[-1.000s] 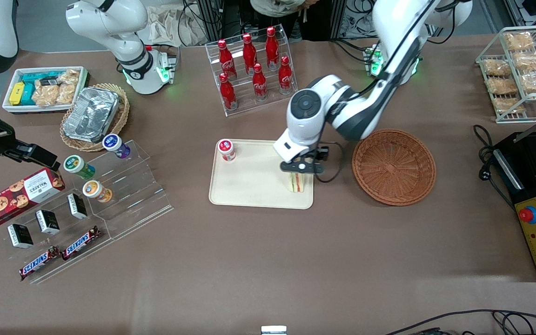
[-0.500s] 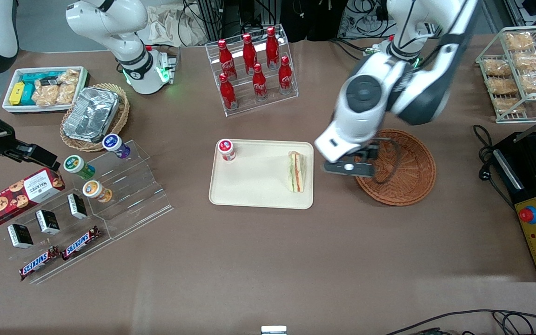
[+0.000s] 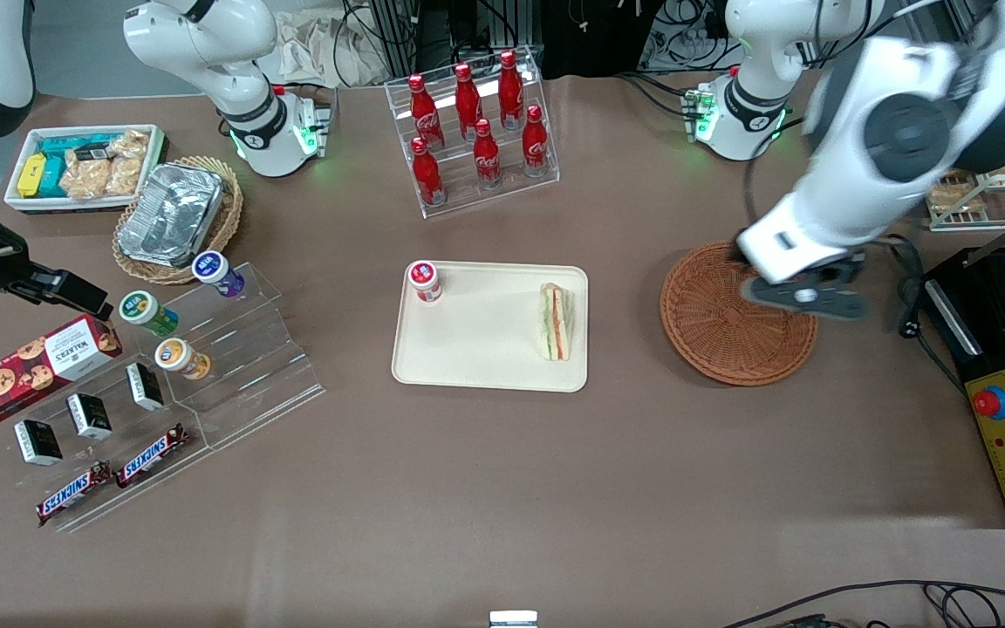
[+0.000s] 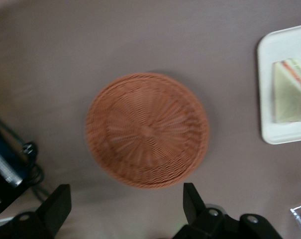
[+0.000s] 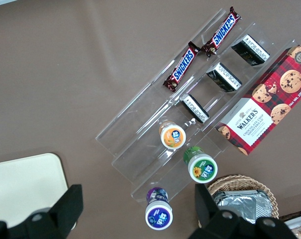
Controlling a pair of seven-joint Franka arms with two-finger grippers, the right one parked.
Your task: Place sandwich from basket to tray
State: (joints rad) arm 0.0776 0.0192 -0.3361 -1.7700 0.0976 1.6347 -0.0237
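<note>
Reddish-brown woven basket (image 3: 729, 336), cream tray (image 3: 468, 349)

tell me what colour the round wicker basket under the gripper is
Reddish-brown basket, clearest in the left wrist view; the gripper hangs above it.

One sandwich (image 3: 556, 321), one tray (image 3: 468, 358), one basket (image 3: 721, 336), six cola bottles (image 3: 476, 122).

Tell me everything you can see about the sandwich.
The sandwich is a triangular wedge of pale white bread with green, orange and red filling layers showing along its cut face. It lies on the cream tray, at the rim nearest the basket, and only the tray touches it. A small red-capped jar stands apart at the tray's corner. The gripper hovers over the basket, fingers open, holding nothing.
</note>
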